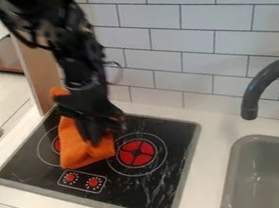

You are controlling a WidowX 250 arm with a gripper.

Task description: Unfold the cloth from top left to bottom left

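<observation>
Camera view: slanted look down on a toy kitchen, as set out below.
Tiled wall: white tile (pixel 188 16), dark joints, along the back of the counter.
Counter: pale top (pixel 210 144); a strip of it runs between stovetop and sink, and another behind the stovetop to the foot of the wall.
Stovetop: black panel (pixel 151 195) with a grey rim, set in the counter. Dark surface shows from the cloth across to the rim on the sink side, giving lateral room there. The rim at the front is also near the cloth, with the control panel between.
Arm: black robot arm (pixel 73 41), entering at the upper left and hanging down over the stovetop's far left part.
Sink: grey basin (pixel 260 156), lower right, well apart from the cloth.
Wooden panel: upright board (pixel 41 72) beside the stovetop's far left corner, near the arm; little sideways room there.
Orange cloth: the main part (pixel 76 152) lies on the stovetop's left half, under and in front of the gripper; its upper end shows against the wooden panel.
Cloth edges: near edge just behind the control panel; right edge beside the right burner.
Gripper: black, pointed down (pixel 103 132) at the cloth; whether open or closed, cannot be told.
Faucet: dark, curved (pixel 257 85), over the sink.
Right burner: red (pixel 136 153), uncovered.
Left burner: red (pixel 57 145), partly covered by cloth.
Control panel: two red knobs (pixel 94 182).
</observation>
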